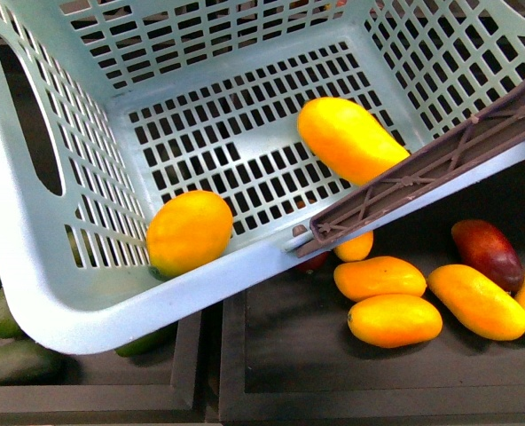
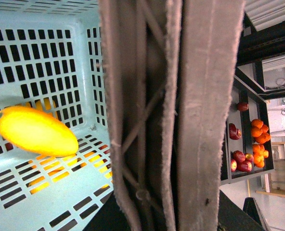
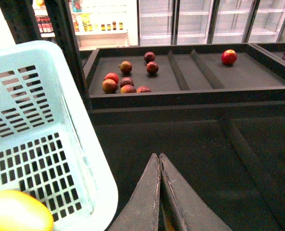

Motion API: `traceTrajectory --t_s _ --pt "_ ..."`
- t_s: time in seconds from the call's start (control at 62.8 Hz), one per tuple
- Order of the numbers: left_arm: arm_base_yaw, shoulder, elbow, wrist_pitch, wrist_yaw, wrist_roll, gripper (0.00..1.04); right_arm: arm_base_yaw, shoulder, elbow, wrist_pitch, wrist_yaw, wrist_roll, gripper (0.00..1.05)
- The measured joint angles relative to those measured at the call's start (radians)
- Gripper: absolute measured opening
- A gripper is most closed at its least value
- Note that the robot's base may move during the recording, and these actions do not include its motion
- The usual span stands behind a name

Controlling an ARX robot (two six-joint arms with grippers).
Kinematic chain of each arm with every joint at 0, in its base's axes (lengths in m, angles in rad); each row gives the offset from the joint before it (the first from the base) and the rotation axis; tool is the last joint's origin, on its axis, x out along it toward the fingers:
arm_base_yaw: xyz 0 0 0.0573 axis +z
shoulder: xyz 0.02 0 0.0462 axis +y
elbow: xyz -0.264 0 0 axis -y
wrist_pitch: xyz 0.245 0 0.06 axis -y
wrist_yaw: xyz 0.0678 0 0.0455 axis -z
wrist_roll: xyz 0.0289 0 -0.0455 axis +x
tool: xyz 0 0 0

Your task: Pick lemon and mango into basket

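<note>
The basket [image 1: 76, 311] hangs tilted over the dark shelf [image 1: 378, 382], and here I see the danger: if it tips more or swings, both fruits can roll over the low near rim and fall among the loose mangoes [image 1: 394, 319] below. Inside, the mango [image 1: 351, 139] lies on the slotted floor, one end behind the brown handle [image 1: 422, 173], and the lemon [image 1: 189, 232] rests in the low corner, touching the near wall. The right gripper [image 3: 158, 159] is pressed together and empty beside the basket; the left gripper holds the basket by its brown handle.
</note>
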Motion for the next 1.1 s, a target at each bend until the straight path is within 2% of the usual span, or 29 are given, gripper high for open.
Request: traceTrajectory --t_s 0.414,1.098 --pt "0.0 0.0 0.0 0.0 0.006 -0.001 0.17 0.0 -0.211 -0.172 -0.044 0.0 0.0 0.02" --pt "0.0 0.0 0.0 0.0 0.005 -0.001 0.17 0.0 -0.499 -0.264 -0.214 0.0 0.0 0.02"
